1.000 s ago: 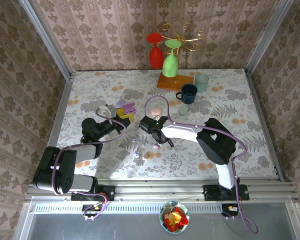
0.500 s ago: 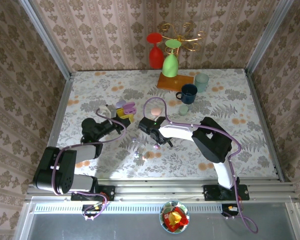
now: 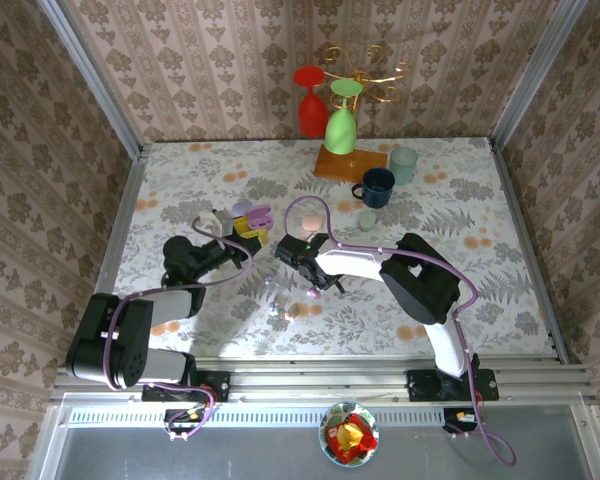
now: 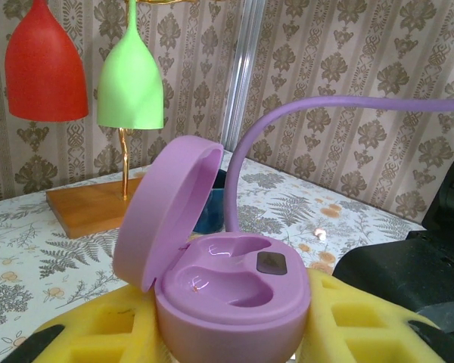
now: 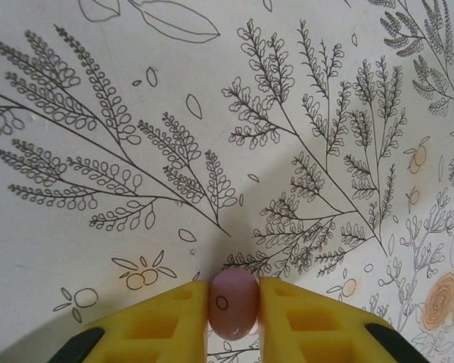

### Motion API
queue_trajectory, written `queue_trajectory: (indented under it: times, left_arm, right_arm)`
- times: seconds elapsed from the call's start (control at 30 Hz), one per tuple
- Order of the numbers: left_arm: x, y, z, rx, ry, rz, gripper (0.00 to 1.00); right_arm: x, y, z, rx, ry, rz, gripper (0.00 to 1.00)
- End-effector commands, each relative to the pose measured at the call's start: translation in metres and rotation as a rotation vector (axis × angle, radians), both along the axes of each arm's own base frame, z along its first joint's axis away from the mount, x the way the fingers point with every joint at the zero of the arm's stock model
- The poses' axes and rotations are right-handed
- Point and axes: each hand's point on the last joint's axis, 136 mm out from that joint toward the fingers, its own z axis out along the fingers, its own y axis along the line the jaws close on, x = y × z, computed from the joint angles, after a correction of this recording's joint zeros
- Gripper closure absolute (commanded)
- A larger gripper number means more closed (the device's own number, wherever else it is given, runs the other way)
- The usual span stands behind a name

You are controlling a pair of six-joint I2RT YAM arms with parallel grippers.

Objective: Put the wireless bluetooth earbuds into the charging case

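Earbud (image 5: 232,304), small and pink, sits pinched between the yellow fingers (image 5: 166,324) of the right gripper (image 5: 233,314), close above the table (image 5: 212,113) near its middle. We see the left gripper (image 4: 227,344) clamped around the open purple charging case (image 4: 227,291), lid (image 4: 170,204) tipped back, nearer the left edge.

held in the left gripper (image 3: 246,226), the case (image 4: 227,291) sits left of centre over the table (image 3: 480,250), its lid up on the left. a bud (image 5: 233,306) is pinched in the right gripper (image 5: 233,295), right of the case. loose buds (image 3: 276,312) lie nearer the arms. a second case (image 3: 313,220) lies just behind the right gripper. far behind, a mug (image 3: 375,187) stands before the stand (image 3: 345,168), with a cup (image 3: 403,163) right of the stand.
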Motion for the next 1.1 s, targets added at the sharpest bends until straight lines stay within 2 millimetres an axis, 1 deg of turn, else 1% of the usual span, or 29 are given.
queue_trajectory:
  times: [0.0, 0.07, 0.13, 0.23, 0.37, 0.47, 0.53, 0.6, 0.63, 0.67, 0.7, 0.8, 0.83, 0.9, 0.97, 1.07]
  left_arm:
    - [-0.005, -0.003, 0.012, -0.005, -0.058, -0.034, 0.92]
    - [-0.007, -0.005, 0.012, 0.000, -0.071, -0.045, 0.92]
    - [-0.008, -0.007, 0.011, 0.006, -0.074, -0.055, 0.92]
    - [-0.012, -0.013, 0.010, 0.013, -0.081, -0.086, 0.92]
    - [-0.022, -0.026, 0.006, 0.026, -0.094, -0.142, 0.91]
    - [-0.031, -0.037, 0.001, 0.035, -0.093, -0.190, 0.91]
    - [-0.038, -0.045, -0.001, 0.042, -0.100, -0.236, 0.91]
    - [-0.049, -0.055, -0.002, 0.050, -0.119, -0.291, 0.90]
    - [-0.054, -0.059, -0.002, 0.055, -0.130, -0.312, 0.90]
    - [-0.058, -0.062, -0.002, 0.057, -0.141, -0.331, 0.90]
    - [-0.063, -0.066, -0.002, 0.062, -0.158, -0.354, 0.90]
    - [-0.065, -0.070, -0.001, 0.064, -0.171, -0.380, 0.91]
    - [-0.074, -0.077, 0.000, 0.060, -0.171, -0.423, 0.91]
    - [-0.076, -0.081, 0.001, 0.058, -0.170, -0.445, 0.91]
    - [-0.070, -0.083, 0.003, 0.044, -0.133, -0.428, 0.91]
    - [-0.068, -0.087, 0.003, 0.034, -0.101, -0.438, 0.91]
  right_arm:
    - [0.004, -0.005, 0.005, -0.039, -0.010, 0.000, 0.78]
    - [0.004, -0.005, 0.013, -0.016, -0.022, -0.004, 0.78]
    - [0.003, -0.005, 0.023, 0.050, -0.026, -0.018, 0.79]
    - [0.002, -0.005, 0.040, 0.196, -0.034, -0.049, 0.79]
    - [0.000, -0.007, 0.071, 0.432, -0.027, -0.079, 0.79]
    - [-0.008, 0.005, 0.101, 0.664, -0.004, -0.022, 0.78]
    - [-0.013, 0.015, 0.128, 0.811, -0.003, 0.040, 0.78]
    - [-0.020, 0.021, 0.152, 0.922, 0.005, 0.096, 0.78]
    - [-0.024, 0.026, 0.161, 0.971, 0.020, 0.124, 0.78]
    - [-0.029, 0.029, 0.179, 1.026, 0.009, 0.163, 0.78]
    - [-0.035, 0.035, 0.190, 1.072, 0.020, 0.203, 0.78]
    - [-0.049, 0.052, 0.218, 1.205, 0.046, 0.310, 0.78]
    - [-0.053, 0.057, 0.225, 1.244, 0.056, 0.339, 0.78]
    - [-0.058, 0.065, 0.233, 1.295, 0.085, 0.378, 0.79]
    - [-0.062, 0.070, 0.237, 1.326, 0.116, 0.400, 0.79]
    - [-0.063, 0.075, 0.238, 1.351, 0.144, 0.408, 0.79]
